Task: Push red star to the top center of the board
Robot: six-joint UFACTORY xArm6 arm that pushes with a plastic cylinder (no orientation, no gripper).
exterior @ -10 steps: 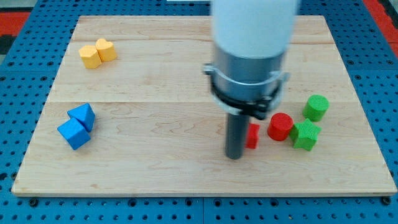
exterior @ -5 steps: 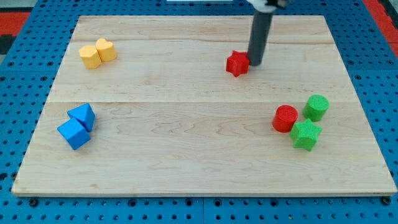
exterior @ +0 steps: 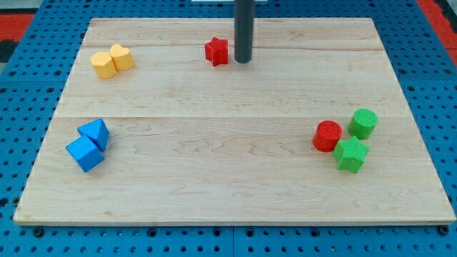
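Observation:
The red star lies near the top centre of the wooden board, a little left of the middle. My tip is the lower end of the dark rod, just to the star's right, with a small gap between them.
Two yellow blocks sit at the upper left. Two blue blocks sit at the lower left. A red cylinder, a green cylinder and a green star cluster at the right.
The red star has slid up and to the left, from right of centre to the top centre. My tip moved left with it. The red cylinder has shifted slightly up and to the right; the other blocks have not moved.

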